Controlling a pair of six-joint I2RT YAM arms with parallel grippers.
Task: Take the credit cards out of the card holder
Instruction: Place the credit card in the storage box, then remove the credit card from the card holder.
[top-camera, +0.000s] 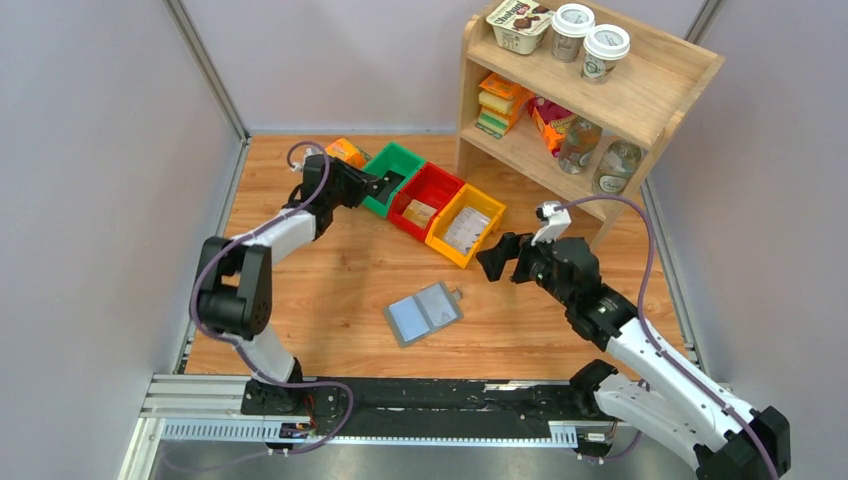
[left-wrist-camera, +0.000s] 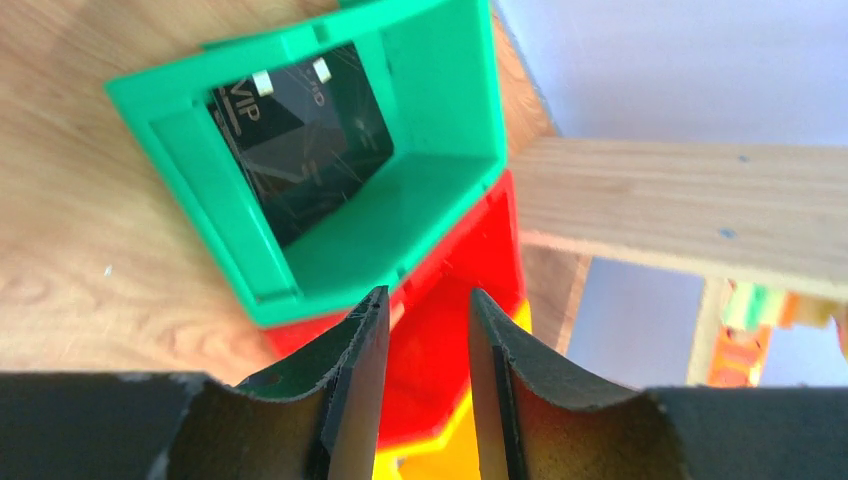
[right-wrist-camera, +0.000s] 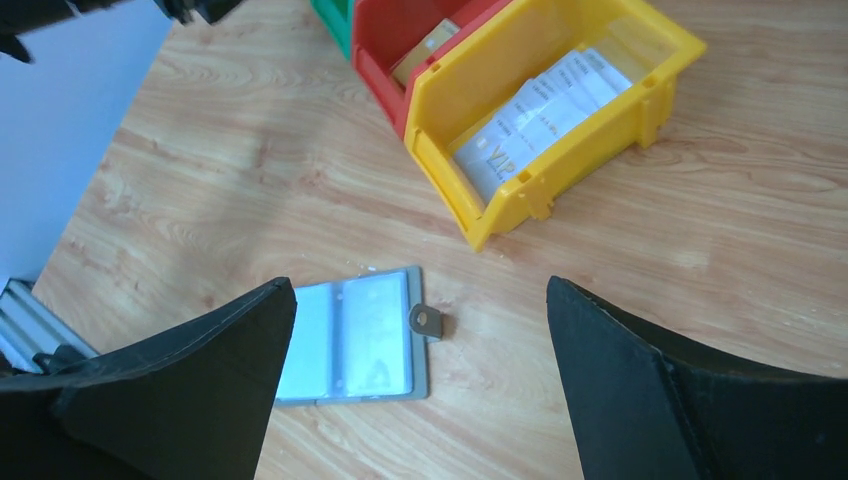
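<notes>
The grey card holder (top-camera: 423, 313) lies open flat on the wooden table, its blue-grey inside and snap tab up; the right wrist view shows it (right-wrist-camera: 350, 340) too. A black credit card (left-wrist-camera: 300, 150) lies inside the green bin (left-wrist-camera: 440, 200). A tan card (top-camera: 420, 212) sits in the red bin (top-camera: 428, 190), and white cards (right-wrist-camera: 545, 110) lie in the yellow bin (right-wrist-camera: 480, 215). My left gripper (left-wrist-camera: 428, 300) hangs over the green and red bins, jaws apart, nothing between them. Open wide and holding nothing, my right gripper (right-wrist-camera: 420, 285) hovers above and to the right of the holder.
The three bins stand in a diagonal row at mid-table. A wooden shelf (top-camera: 640, 100) at the back right carries cups, bottles and cartons. An orange carton (top-camera: 347, 151) lies to the left of the green bin (top-camera: 392, 165). Grey walls close in both sides.
</notes>
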